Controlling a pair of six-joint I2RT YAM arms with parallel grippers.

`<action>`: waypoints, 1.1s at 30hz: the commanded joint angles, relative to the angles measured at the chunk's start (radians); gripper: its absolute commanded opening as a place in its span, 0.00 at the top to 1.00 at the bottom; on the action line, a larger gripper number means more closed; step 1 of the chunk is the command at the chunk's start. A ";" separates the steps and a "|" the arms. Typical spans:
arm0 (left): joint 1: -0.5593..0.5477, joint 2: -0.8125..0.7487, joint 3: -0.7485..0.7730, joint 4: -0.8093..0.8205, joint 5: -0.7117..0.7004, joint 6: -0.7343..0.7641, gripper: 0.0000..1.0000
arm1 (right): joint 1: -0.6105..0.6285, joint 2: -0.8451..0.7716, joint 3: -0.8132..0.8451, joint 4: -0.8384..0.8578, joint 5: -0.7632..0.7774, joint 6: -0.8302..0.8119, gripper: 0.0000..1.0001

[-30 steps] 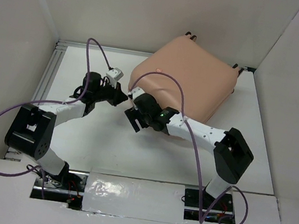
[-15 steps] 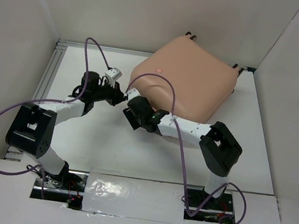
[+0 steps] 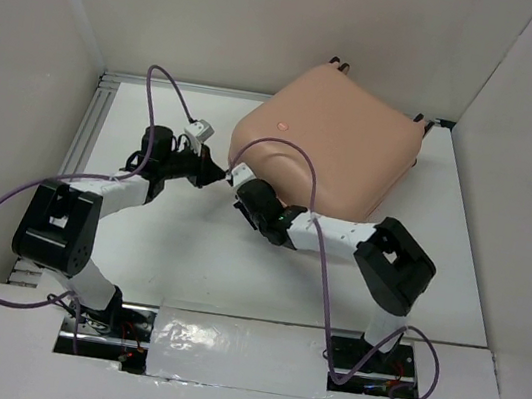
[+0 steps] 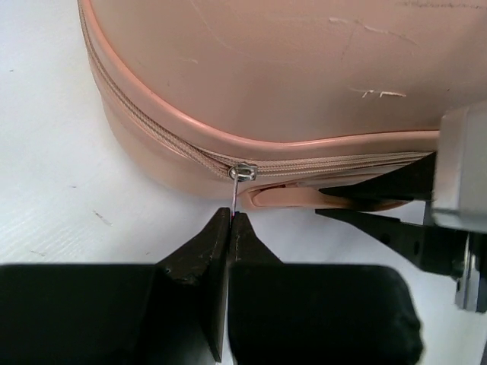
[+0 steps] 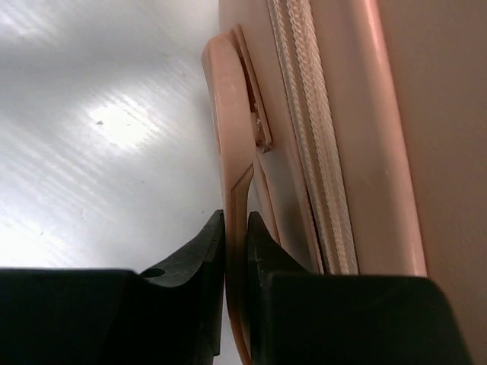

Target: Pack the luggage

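**Zip gripped by its tab, case braced at the handle**

The left gripper has its fingertips pressed together on the thin metal zipper pull, bottom centre of the left wrist view. The pull runs up to the slider on the zipper track. The right gripper is clamped on the lower end of the peach side handle, lower centre of its own view. Both meet at the lower left corner of the luggage, which lies closed and flat in the upper centre of the top view on the white table.

The step looks like running the zip. Draw the pull along the track's line and round the corner curve, not outward from the shell, because so thin a tab could slip. The right arm should hold the handle firm so the case does not slide. How much track is left open I cannot tell.
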 commanded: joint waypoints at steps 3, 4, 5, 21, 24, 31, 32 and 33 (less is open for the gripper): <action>0.079 0.031 0.042 0.056 -0.016 0.042 1.00 | -0.007 -0.195 -0.228 0.076 -0.085 0.030 1.00; 0.079 0.040 0.042 0.056 -0.007 0.051 1.00 | -0.017 -0.221 -0.253 0.087 -0.085 0.030 1.00; 0.090 0.040 0.042 0.056 -0.007 0.070 1.00 | -0.018 -0.246 -0.290 0.087 -0.106 0.021 1.00; 0.141 0.134 0.126 0.053 0.128 0.191 1.00 | -0.129 -0.671 -0.509 -0.083 -0.102 -0.011 1.00; 0.141 0.193 0.197 0.053 0.137 0.182 1.00 | -0.130 -0.755 -0.545 -0.071 -0.059 -0.011 1.00; 0.119 0.376 0.379 0.091 0.060 0.034 1.00 | -0.153 -0.735 -0.522 -0.105 -0.060 0.030 1.00; 0.119 0.376 0.379 0.091 0.059 0.033 1.00 | -0.153 -0.735 -0.522 -0.105 -0.060 0.030 1.00; 0.107 0.408 0.404 0.102 0.049 0.013 1.00 | -0.153 -0.735 -0.522 -0.105 -0.051 0.030 1.00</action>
